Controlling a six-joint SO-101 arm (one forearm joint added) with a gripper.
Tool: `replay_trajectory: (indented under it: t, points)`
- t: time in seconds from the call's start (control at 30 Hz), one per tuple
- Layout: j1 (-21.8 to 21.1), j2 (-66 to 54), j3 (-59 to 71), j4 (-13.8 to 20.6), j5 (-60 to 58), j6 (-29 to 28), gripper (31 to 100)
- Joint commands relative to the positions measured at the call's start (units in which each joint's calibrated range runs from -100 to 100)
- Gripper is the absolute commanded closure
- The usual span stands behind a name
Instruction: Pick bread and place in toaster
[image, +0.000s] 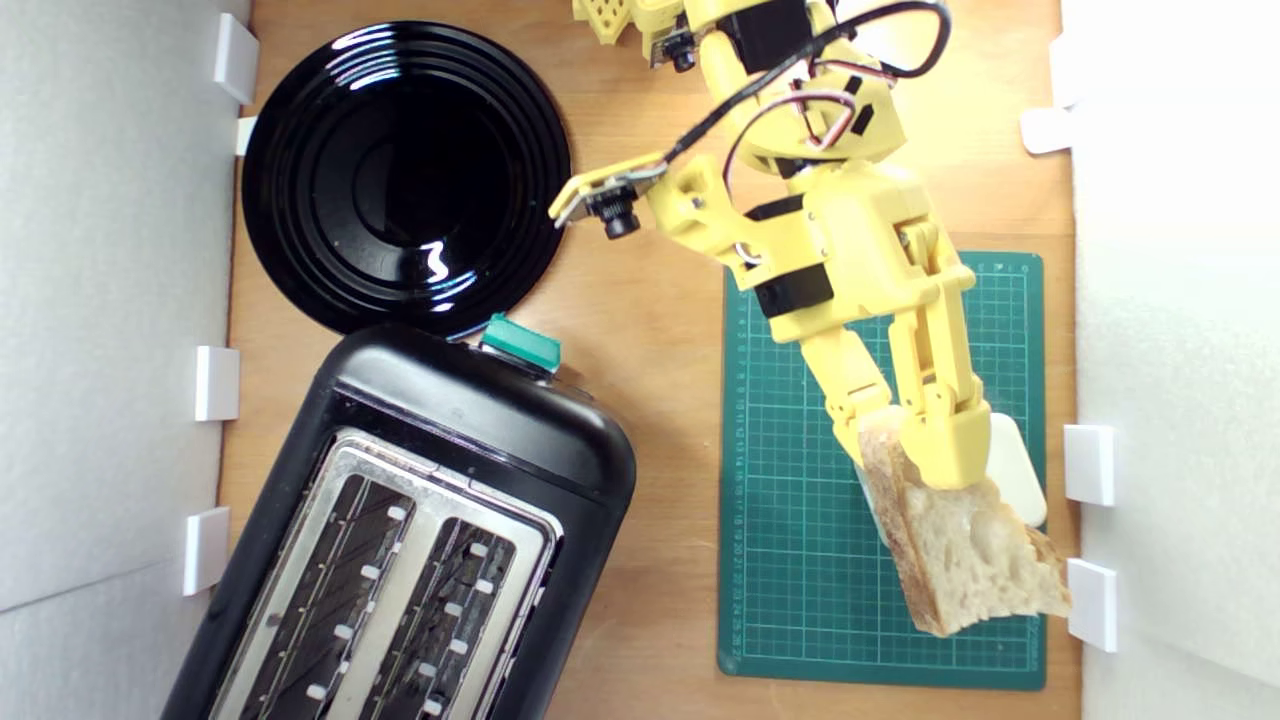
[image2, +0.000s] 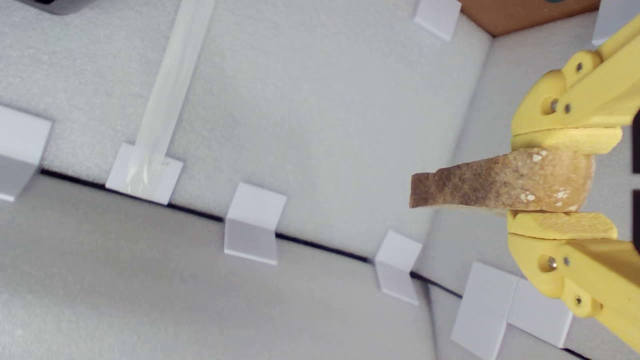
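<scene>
the yellow gripper (image: 905, 440) is pinching the bread (image: 965, 550), its two fingers pressing on opposite faces of the slice near one end. in the wrist view the gripper (image2: 560, 182) is showing this clearly: one yellow pad is lying flat on the upper crust side, the other pad is lying flat on the lower side, and the bread (image2: 500, 185) is sticking out edge-on between them with its tan, floury crust facing the camera. in the exterior view the slice is hanging over the corner of the green cutting mat (image: 800, 560) nearest that view's lower right, pale airy crumb facing up and the brown crust running along its side toward the view's left. a white rounded block (image: 1015, 465) is sitting on the mat just beside the gripper, partly hidden behind the fingers. the toaster (image: 450, 440) is standing well apart from the bread at the exterior view's lower left, turned at an angle on the wooden table (image: 640, 400), its silver top plate and two slots facing up and both slots showing only their wire guides. the teal lever knob (image: 520, 345) is sitting at the toaster's end nearest the round black plate (image: 405, 175), which is lying just beyond it toward the view's top. white foam walls (image: 110, 300) with small white brackets are bordering the table on both sides.
</scene>
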Motion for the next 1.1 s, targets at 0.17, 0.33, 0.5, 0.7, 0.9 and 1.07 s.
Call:
replay_trajectory:
  t: [0.17, 0.33, 0.5, 0.7, 0.9, 1.07]
  points:
    - [1.8, -13.6, -10.4, -0.5, 14.6, 7.7, 70.5]
    - [3.5, -13.8, -21.0, -0.5, 25.1, 9.9, 70.5]
    - [7.0, -13.6, -29.7, -0.2, 30.5, 10.0, 70.5]
    - [11.1, -13.4, -38.4, 0.0, 36.2, 12.8, 70.5]
    - [14.3, -11.0, -47.7, 0.3, 43.1, 16.3, 70.5]
    - [17.3, -5.5, -62.5, 0.1, 53.1, 20.1, 70.5]
